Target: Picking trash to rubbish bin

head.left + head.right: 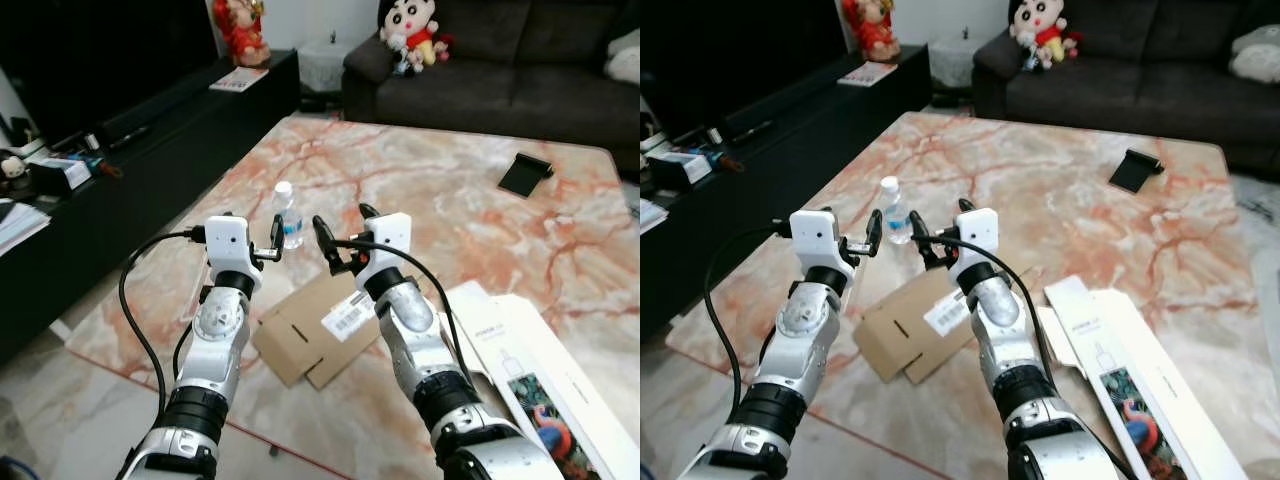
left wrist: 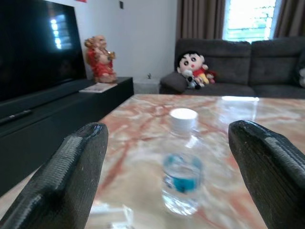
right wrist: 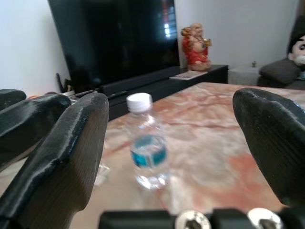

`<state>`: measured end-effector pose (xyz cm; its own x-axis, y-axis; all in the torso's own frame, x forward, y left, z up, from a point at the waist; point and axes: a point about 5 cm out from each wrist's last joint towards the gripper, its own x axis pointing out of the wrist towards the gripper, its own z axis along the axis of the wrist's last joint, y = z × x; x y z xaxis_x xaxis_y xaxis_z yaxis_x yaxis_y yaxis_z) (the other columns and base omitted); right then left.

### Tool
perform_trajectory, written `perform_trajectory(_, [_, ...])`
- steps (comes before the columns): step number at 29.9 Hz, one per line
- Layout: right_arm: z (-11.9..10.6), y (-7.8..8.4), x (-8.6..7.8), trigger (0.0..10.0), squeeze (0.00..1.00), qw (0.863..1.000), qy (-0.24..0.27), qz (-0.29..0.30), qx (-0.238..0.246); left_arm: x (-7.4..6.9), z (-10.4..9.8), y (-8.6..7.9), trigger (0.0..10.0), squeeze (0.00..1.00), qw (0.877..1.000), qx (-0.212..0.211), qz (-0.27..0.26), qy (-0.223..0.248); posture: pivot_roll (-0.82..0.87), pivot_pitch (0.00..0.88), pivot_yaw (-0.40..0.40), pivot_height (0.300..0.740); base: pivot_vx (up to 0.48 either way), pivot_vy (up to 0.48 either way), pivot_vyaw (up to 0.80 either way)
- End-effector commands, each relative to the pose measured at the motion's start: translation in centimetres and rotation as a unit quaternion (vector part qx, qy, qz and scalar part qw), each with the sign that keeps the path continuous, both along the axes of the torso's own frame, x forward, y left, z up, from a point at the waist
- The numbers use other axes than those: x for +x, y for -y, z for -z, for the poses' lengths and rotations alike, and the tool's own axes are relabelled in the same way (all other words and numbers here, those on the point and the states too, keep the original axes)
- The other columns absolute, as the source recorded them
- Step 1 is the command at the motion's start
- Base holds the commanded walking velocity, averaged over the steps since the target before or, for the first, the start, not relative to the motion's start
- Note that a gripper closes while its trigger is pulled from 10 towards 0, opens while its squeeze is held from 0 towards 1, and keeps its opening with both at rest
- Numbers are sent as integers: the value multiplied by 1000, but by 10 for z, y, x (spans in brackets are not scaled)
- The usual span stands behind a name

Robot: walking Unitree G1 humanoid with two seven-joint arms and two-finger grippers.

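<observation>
Just ahead of both spread grippers (image 1: pixel 300 235), upright water bottle (image 1: pixel 287 214).

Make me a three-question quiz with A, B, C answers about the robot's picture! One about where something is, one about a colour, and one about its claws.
1. Where does the water bottle stand?
A. on the sofa
B. on the marble table beyond both claws
C. on the TV cabinet

2. What colour is the bottle's cap?
A. white
B. red
C. green

3. How is the left claw?
A. shut on the bottle
B. shut on the cardboard
C. open, holding nothing

Answers:
1. B: it stands upright on the marble table, just past the left claw and the right claw.
2. A: both wrist views show a white cap.
3. C: its fingers stand wide apart with the bottle ahead, untouched.
</observation>
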<state>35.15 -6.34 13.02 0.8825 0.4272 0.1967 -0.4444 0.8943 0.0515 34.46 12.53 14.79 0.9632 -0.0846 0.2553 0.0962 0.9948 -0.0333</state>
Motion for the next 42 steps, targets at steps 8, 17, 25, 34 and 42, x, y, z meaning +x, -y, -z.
perform_trajectory(8, [-5, -13, 0, 10000, 0, 1000, 2, -20, 3, 1, 2, -13, 10000, 0, 1000, 10, -21, -9, 118, 0, 63, 740, 89, 0, 0])
perform_trajectory(17, [-4, -13, -1, 10000, 0, 1000, 2, -22, 3, 0, 15, -13, 10000, 0, 999, 5, -20, -44, 117, 0, 62, 740, 0, 0, 0])
perform_trajectory(25, [-2, -12, -3, 10000, 0, 1000, 0, -22, 3, 5, 22, -14, 10000, 0, 997, 20, -17, -74, 112, 0, 58, 740, 0, 0, 0])
perform_trajectory(34, [5, -12, -8, 10000, 0, 1000, -8, -24, 3, 14, 23, -26, 10000, 0, 993, 49, -33, -103, 105, 0, 55, 740, 0, 0, 0])
perform_trajectory(42, [11, -11, -15, 10000, 0, 1000, -15, -25, 3, 20, 33, -40, 10000, 0, 984, 82, -43, -155, 98, 22, 53, 740, 0, 0, 0])
